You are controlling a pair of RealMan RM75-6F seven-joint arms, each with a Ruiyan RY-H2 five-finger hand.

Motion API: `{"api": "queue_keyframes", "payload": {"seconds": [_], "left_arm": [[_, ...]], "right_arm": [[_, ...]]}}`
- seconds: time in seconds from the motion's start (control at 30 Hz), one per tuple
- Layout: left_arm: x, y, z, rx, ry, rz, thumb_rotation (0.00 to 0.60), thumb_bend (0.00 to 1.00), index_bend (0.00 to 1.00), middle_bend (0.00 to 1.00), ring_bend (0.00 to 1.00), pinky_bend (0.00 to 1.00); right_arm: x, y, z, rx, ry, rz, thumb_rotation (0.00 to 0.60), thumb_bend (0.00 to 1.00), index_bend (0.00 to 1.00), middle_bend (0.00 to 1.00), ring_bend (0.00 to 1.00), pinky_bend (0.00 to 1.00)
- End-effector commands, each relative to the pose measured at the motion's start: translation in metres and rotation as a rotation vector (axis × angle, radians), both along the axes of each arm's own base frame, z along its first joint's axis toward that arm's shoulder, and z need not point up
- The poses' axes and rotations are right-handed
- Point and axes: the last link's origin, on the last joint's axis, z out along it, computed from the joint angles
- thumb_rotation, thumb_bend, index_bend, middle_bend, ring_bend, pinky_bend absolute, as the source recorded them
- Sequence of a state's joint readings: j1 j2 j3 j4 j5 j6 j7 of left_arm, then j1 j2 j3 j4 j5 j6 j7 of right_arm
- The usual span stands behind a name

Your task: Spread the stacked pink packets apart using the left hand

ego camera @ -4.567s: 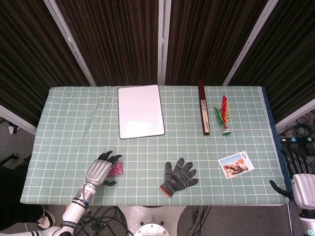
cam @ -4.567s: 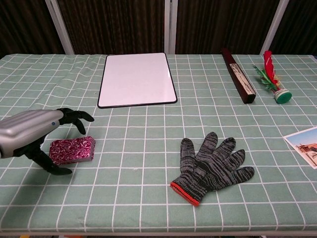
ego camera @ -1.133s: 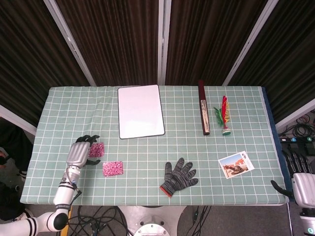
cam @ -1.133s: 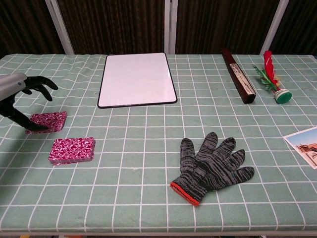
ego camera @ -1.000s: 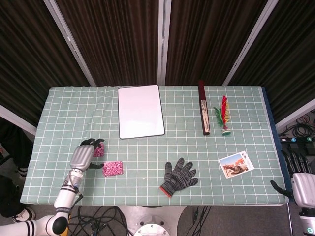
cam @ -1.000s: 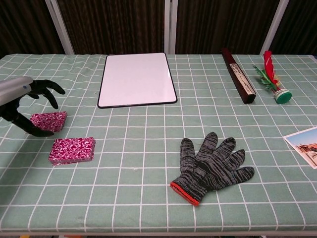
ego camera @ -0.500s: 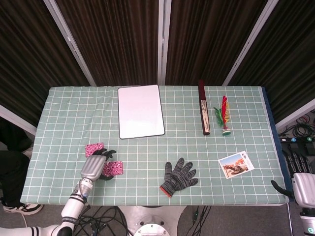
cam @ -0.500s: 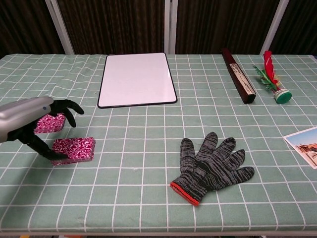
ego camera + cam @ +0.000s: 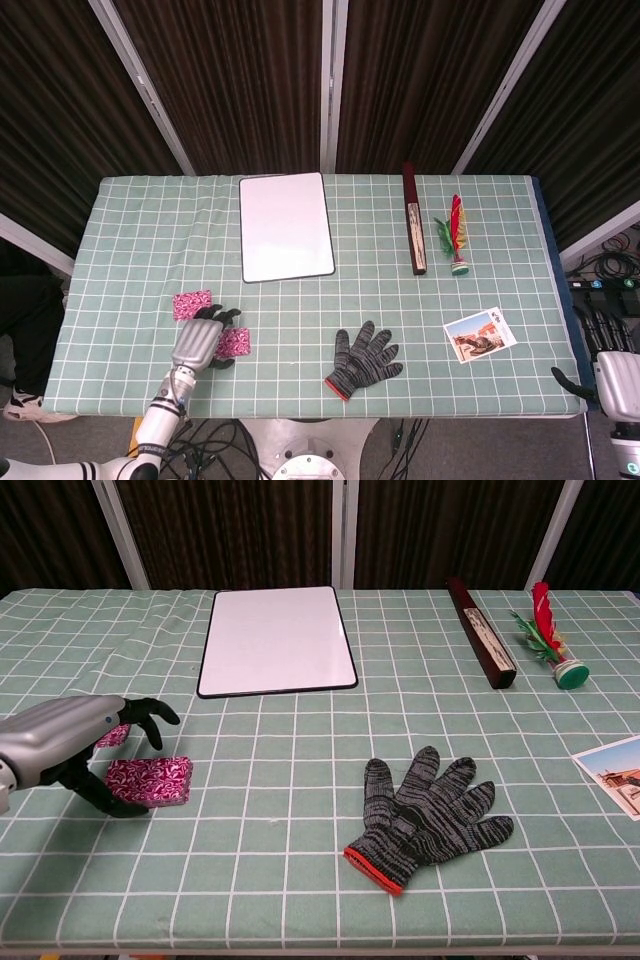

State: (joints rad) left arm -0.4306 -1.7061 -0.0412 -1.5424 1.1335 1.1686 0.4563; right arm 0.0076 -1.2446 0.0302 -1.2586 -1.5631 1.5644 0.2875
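Fingers (image 9: pixel 150 713) of the left hand (image 9: pixel 196 343) curved down over the nearer pink packet (image 9: pixel 150 781) by the counter's (image 9: pixel 300 390) front-left edge, dark tips apart around it; firm grasp or mere touch, cannot tell. Second pink packet (image 9: pixel 191 303) flat just behind, slightly nearer the left edge, apart from the first. Right hand (image 9: pixel 612 372) off the front-right corner, holding nothing visible, fingers' spread unclear. Whiteboard (image 9: pixel 286 226) toward the back edge; grey glove (image 9: pixel 428 814) at front middle
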Motion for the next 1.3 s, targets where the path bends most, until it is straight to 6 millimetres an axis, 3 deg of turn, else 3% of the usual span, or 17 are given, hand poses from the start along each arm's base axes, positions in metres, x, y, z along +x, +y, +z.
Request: {"api": "queue_keyframes", "payload": {"seconds": [0.03, 1.3], "left_arm": [[-0.0010, -0.0002, -0.0002, 0.001, 0.002, 0.003, 0.600, 0.12, 0.19, 0.33, 0.12, 0.18], [-0.0052, 0.0056, -0.0028, 0.006, 0.006, 0.034, 0.600, 0.14, 0.22, 0.40, 0.14, 0.18]], "right_arm": [[0.0001, -0.0004, 0.0000, -0.001, 0.000, 0.000, 0.600, 0.09, 0.00, 0.00, 0.00, 0.00], [-0.0052, -0.0004, -0.0013, 0.002, -0.001, -0.024, 0.600, 0.09, 0.00, 0.00, 0.00, 0.00]]}}
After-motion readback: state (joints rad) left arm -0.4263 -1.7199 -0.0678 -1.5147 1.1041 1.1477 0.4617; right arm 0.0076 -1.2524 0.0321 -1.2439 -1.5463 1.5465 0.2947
